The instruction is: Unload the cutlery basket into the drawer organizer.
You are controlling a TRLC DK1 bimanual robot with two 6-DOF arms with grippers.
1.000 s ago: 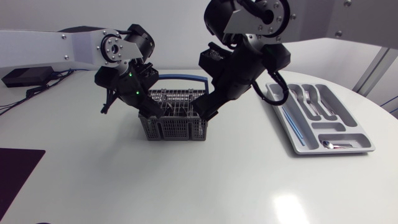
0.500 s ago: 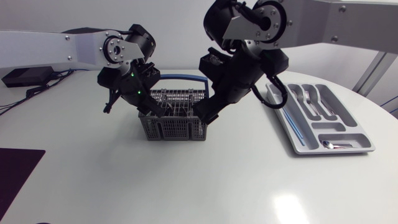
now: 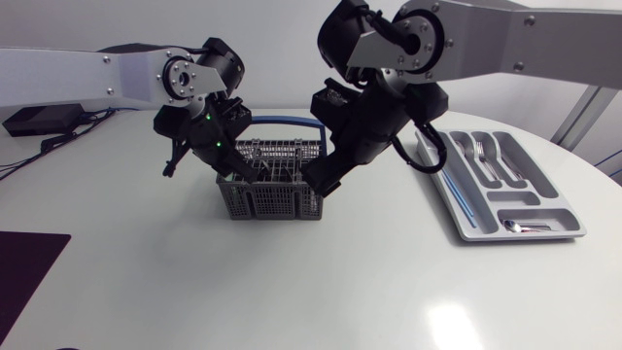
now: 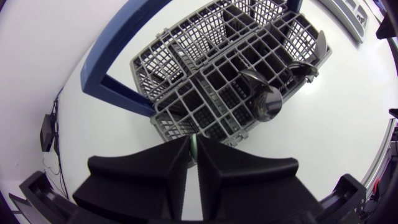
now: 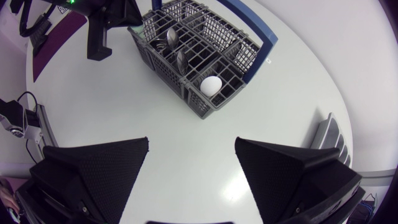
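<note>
The grey wire cutlery basket with its blue handle stands mid-table. My left gripper reaches down into the basket's left end. In the left wrist view, that gripper is shut on a thin greenish cutlery handle sticking up from a corner cell. Spoons stand in cells further ahead. My right gripper hangs at the basket's right end, and in its own view this gripper is open and holds nothing above bare table beside the basket. The grey drawer organizer lies to the right.
The organizer holds forks, a thin blue piece and a spoon. A white rounded piece sits in one basket cell. A dark mat lies at the table's left edge.
My left gripper's fingers have closed together onto the handle in the basket. The right arm has shifted only slightly, its gripper still open.
</note>
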